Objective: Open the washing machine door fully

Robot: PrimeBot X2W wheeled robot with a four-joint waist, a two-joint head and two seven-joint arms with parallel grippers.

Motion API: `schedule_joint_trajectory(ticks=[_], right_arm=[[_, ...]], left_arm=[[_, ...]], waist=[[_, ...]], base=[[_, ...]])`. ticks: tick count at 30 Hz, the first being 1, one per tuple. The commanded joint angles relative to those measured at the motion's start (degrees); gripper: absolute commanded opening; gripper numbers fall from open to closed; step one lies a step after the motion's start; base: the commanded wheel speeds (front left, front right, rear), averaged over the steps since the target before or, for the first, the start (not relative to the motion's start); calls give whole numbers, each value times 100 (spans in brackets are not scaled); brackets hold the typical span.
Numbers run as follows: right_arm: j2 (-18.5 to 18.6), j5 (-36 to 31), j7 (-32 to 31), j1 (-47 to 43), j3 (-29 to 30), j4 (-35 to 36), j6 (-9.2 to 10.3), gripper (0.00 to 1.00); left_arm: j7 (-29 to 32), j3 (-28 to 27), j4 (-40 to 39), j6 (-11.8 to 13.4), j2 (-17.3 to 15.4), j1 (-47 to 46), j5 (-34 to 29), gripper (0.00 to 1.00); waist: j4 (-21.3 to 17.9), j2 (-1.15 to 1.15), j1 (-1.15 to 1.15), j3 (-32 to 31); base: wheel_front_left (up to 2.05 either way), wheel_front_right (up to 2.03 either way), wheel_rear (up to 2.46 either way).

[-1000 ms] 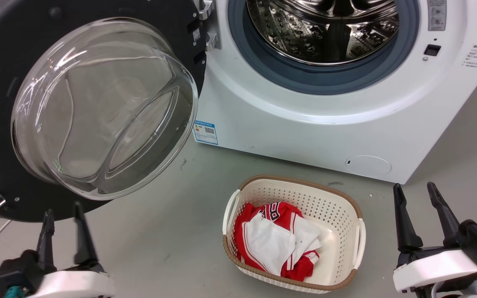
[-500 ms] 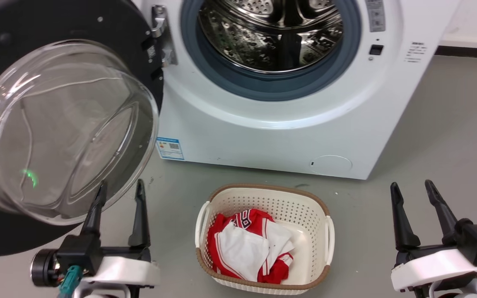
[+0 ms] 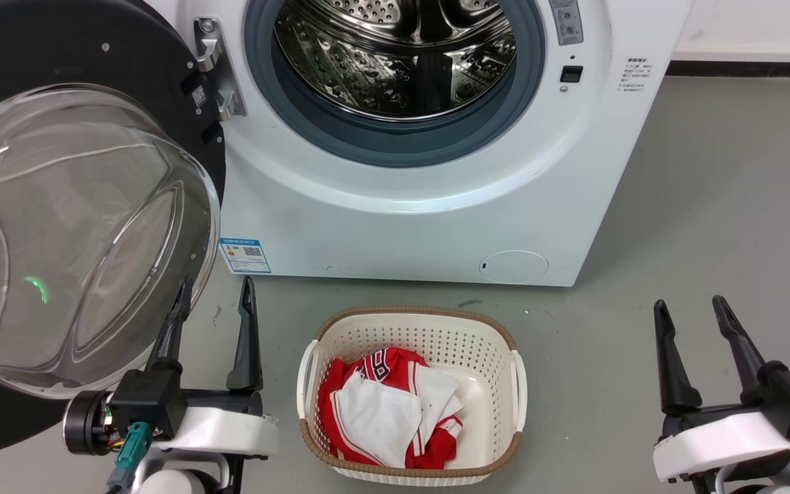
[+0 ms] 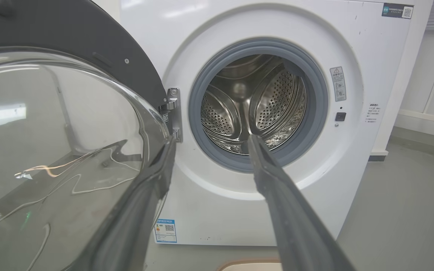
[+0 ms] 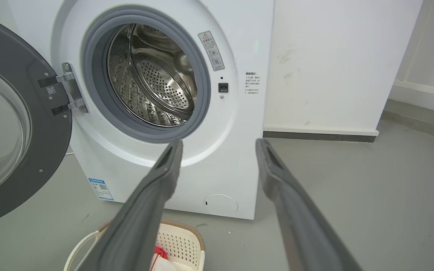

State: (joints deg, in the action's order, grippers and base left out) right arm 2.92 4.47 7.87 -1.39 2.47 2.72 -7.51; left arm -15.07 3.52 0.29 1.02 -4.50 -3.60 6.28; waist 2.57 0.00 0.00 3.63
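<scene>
The washing machine (image 3: 402,226) sits at 12 o'clock in the head view, with its steel drum (image 3: 395,55) and blue-grey gasket (image 3: 313,116) fully exposed. The washing machine door (image 3: 79,62) hangs from the hinge (image 3: 213,62) at 10 o'clock. It is swung well out from the front, and its domed glass bowl (image 3: 59,240) faces the robot.

The left hand (image 3: 217,281) is at 7 o'clock, its fingers spread wide and holding nothing. The outer finger lies just beside the bowl's rim, but the views do not settle whether it touches. The right hand (image 3: 688,303) is at 4 o'clock, also wide and empty, well apart from the door. A cream laundry basket (image 3: 409,312) holding red and white cloth stands on the floor at 6 o'clock, between the two hands.

The opening swing looks to be in its last stretch. The latch is free and the mouth is clear, though the door may have some travel left. The next move probably calls for the left hand to press the outer finger against the door's inner face and sweep it toward 9 o'clock until the hinge stops. The push is better placed on the black ring than on the slick glass.
</scene>
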Motion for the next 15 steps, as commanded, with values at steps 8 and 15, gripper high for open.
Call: schedule_joint_trajectory(ticks=[8, 15], right_arm=[[-9, 111, 61, 40, -72, -136, 4, 100], [-9, 139, 75, 65, -105, -191, 4, 100]], left_arm=[[-13, -49, 98, -31, 48, 58, -21, 100], [-13, -100, 150, -65, 64, 83, -10, 100]], waist=[[-53, 0, 0, -3], [-85, 0, 0, -40]], base=[[0, 0, 0], [0, 0, 0]])
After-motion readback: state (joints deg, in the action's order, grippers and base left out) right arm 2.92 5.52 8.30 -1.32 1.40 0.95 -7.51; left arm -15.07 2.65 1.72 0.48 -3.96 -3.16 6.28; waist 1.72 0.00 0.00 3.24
